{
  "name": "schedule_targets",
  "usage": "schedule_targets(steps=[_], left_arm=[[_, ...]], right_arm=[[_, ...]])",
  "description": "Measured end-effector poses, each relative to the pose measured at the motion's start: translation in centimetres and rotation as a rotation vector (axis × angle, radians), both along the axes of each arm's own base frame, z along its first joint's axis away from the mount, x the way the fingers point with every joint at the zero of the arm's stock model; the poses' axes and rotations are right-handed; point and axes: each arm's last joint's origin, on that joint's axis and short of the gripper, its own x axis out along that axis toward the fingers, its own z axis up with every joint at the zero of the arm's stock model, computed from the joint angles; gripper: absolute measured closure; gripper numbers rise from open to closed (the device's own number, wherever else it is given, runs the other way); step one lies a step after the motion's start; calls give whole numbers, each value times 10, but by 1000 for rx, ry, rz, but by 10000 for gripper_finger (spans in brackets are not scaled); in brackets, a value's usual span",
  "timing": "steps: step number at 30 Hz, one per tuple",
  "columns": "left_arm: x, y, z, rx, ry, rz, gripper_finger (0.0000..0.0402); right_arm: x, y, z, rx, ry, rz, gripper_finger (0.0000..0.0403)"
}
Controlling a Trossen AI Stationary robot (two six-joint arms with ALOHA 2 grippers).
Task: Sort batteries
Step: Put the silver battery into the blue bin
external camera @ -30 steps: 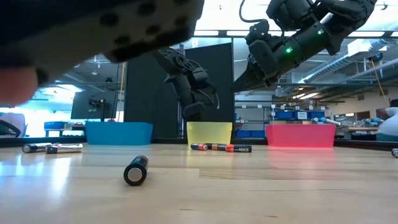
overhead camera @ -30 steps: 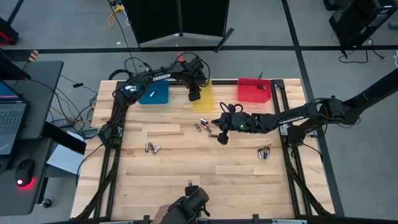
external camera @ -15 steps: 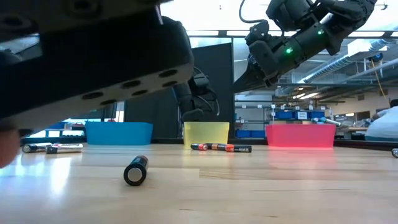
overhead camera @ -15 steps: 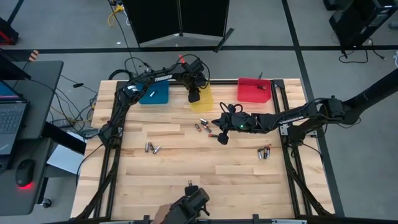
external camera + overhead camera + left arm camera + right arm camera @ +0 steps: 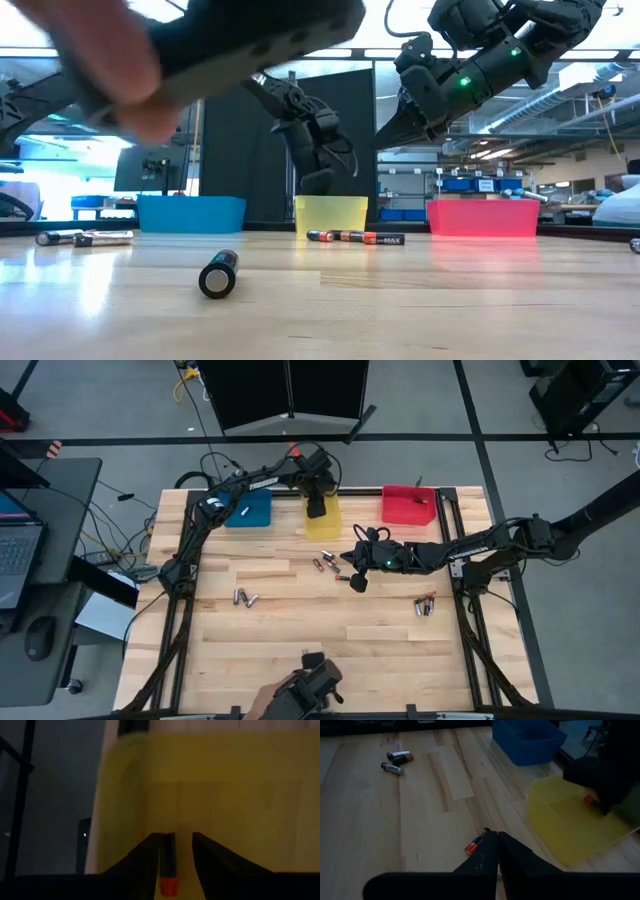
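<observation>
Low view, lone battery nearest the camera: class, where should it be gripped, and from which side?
Grip the lone battery mid-barrel, coming straight down from above. It lies on its side on the table, a round end toward the camera, nothing touching it, so jaws closing across its curved sides should probably trap it before it rolls.

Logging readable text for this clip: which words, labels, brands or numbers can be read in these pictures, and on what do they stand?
"MAX": on the battery lying in front of the yellow bin, low view.
Other batteries, low view: label marks too small to read.
Battery by the right gripper, right wrist view: printing blurred.
Blue bin, red bin: no text seen.
</observation>
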Motion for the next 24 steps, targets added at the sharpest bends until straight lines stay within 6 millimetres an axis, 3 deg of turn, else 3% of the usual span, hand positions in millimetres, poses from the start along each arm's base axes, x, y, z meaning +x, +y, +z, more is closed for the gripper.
schedule_targets(steps=[8, 15, 20, 24], left_arm=[[2, 1, 28, 19, -44, -31, 286], [4, 5, 57, 18, -246, -45, 390], [8, 14, 65, 36, -373, -13, 394], [19, 7, 70, 59, -437, -45, 397]], right_arm=[[0, -3, 0, -25, 4, 1, 378], [-2, -24, 0, -79, 29, -38, 390], [-5, -40, 0, -55, 36, 81, 392], [-7, -49, -2, -40, 48, 128, 392]])
